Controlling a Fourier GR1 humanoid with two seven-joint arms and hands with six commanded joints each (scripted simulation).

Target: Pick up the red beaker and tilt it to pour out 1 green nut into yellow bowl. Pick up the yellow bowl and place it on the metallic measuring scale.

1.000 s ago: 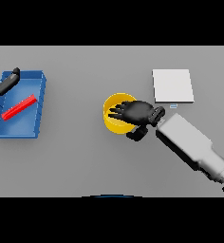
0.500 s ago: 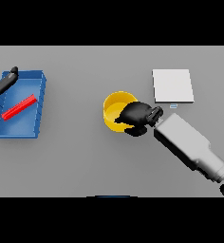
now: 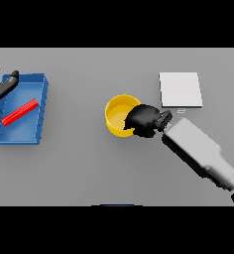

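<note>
Right robot hand [image 3: 145, 119] curled, gripping.

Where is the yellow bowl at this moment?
In the head view, the yellow bowl sits near the table's centre, left of the metallic scale, with the right hand on its right rim.

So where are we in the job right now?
The red beaker lies in the blue tray, so pouring looks over; no nut is visible. The right robot hand grips the yellow bowl at its rim. Left: carry it onto the scale. The left robot hand sits by the tray.
</note>
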